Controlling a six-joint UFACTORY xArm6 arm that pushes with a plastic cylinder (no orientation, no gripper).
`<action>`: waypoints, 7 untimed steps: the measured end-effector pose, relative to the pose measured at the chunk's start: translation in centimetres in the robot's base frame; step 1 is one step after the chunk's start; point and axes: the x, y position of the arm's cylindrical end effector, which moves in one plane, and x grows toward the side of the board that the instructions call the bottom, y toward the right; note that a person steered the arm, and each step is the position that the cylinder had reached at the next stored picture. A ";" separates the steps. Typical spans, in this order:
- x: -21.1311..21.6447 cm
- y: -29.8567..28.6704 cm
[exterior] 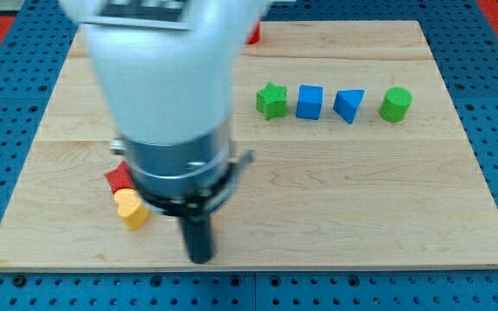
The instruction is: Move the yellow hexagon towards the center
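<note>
Pale wooden board [361, 190] lay on a blue pegboard, with a green star [271, 100], blue cube [309, 102], blue wedge [349, 105] and green cylinder [396, 104] lined up at the view's upper right. Near the view's bottom left, a yellow heart [130, 208] sat touching a red block [118, 178], just left of my tip [200, 257]. That bare rod held nothing.
</note>
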 end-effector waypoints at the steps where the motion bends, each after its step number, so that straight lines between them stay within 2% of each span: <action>1: -2.1 -2.5; 3: -1.0 0.5; 4: -3.1 1.8; 6: -4.3 -4.1; 7: -7.8 -2.2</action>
